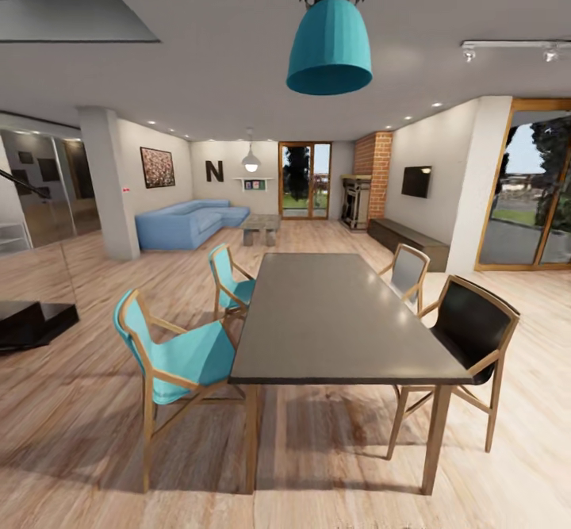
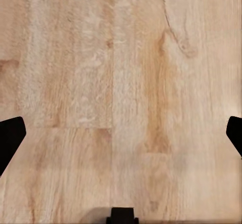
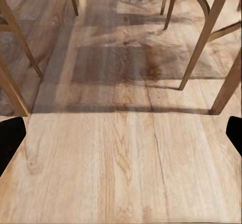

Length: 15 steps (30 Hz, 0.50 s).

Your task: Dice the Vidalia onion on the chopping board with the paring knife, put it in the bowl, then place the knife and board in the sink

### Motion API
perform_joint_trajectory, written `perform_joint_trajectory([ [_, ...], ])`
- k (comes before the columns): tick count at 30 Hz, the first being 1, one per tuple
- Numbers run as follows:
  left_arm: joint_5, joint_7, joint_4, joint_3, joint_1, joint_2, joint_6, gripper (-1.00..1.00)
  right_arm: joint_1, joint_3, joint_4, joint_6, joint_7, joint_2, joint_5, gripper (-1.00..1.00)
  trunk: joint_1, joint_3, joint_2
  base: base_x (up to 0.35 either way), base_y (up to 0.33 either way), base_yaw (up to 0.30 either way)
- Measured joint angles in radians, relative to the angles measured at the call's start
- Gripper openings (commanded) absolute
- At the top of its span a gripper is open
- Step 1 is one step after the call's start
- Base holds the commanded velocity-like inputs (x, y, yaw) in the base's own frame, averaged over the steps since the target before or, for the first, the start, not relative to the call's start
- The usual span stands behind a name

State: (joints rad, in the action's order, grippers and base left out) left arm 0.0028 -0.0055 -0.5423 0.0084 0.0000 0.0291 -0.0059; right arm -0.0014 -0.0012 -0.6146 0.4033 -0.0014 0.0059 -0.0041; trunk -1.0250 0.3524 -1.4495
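1. Across the middle of the head frame stands a long dark table (image 1: 333, 315), bare-topped, with two teal chairs (image 1: 178, 354) at frame left and a grey chair and a black chair (image 1: 468, 331) at frame right.
2. Behind it, toward the upper centre, lie a blue sofa (image 1: 186, 224), a brick fireplace (image 1: 361, 192) and glass doors; a teal lamp (image 1: 329, 41) hangs at the top.
3. Both wrist views look down on the wood floor (image 2: 121, 83); the right one also takes in chair legs (image 3: 199, 48) and shadow.
4. Left end effector (image 2: 121, 133): dark fingertips at the two frame edges, spread wide, released, gripping nothing. Right end effector (image 3: 121, 136): likewise released and empty.
5. No onion, sink, board, knife or bowl appears; where they lie cannot be told from here.
6. Judged step: travel to the kitchen, before any grasp.
7. Next move likely calls for turning the base away from this dining area to find the sink.
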Motion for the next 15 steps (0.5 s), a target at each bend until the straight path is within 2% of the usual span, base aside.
perform_joint_trajectory([
  [15, 0.0, 0.0, 0.001, 0.0, 0.0, 0.0, 0.0, 1.0, 0.0, 0.0, 0.001, 0.0, 0.0, 0.0, 0.0, 1.0, 0.0, 0.0, 0.0, 0.0, 0.009, -0.273],
])
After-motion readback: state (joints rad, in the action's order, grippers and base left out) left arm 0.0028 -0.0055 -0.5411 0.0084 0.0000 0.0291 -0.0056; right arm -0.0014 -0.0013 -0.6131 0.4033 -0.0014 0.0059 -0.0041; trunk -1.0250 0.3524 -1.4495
